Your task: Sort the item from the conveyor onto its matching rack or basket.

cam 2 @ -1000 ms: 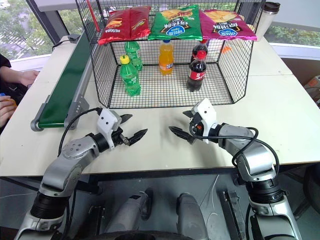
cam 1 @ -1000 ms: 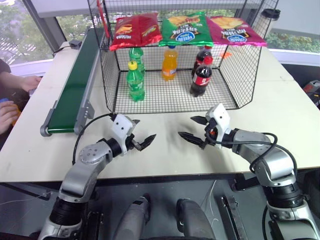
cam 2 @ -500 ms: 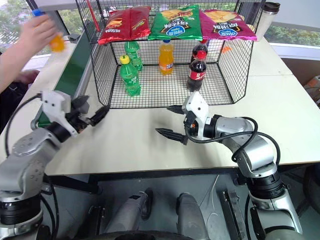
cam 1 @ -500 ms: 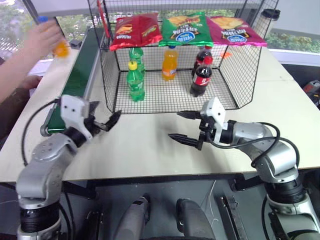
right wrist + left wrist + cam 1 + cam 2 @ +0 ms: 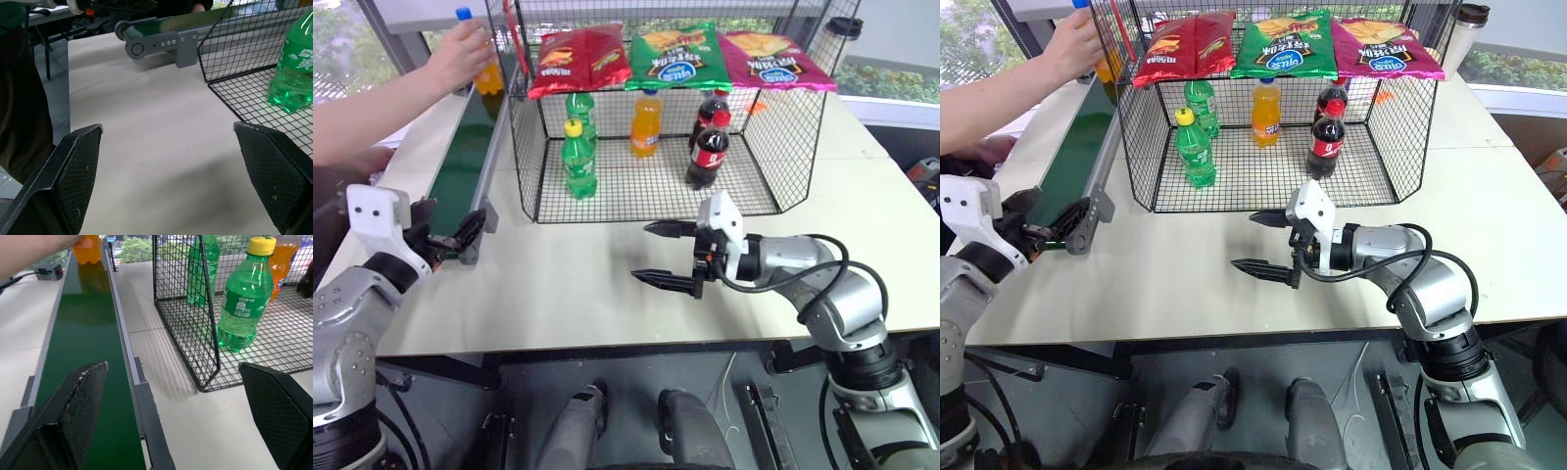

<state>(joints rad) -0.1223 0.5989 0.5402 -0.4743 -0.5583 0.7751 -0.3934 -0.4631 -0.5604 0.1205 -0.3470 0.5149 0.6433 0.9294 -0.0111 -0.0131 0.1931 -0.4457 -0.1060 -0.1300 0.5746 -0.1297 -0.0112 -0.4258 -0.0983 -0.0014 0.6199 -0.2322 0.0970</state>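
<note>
A person's hand holds the item, an orange soda bottle with a blue cap, upright at the far end of the dark green conveyor; whether it rests on the belt I cannot tell. It shows as the orange bottle in the left wrist view. My left gripper is open at the belt's near end, pointing along it, far from the bottle. My right gripper is open above the table in front of the black wire cage, pointing left, with nothing between its fingers.
Inside the cage stand two green bottles, an orange bottle and two cola bottles. Three chip bags lie on its mesh top. The person's arm reaches across the table's left side.
My left gripper swung left and up from the table's middle to the conveyor's near end. The person's hand brought the orange bottle to the belt's far end. My right gripper shifted slightly left.
</note>
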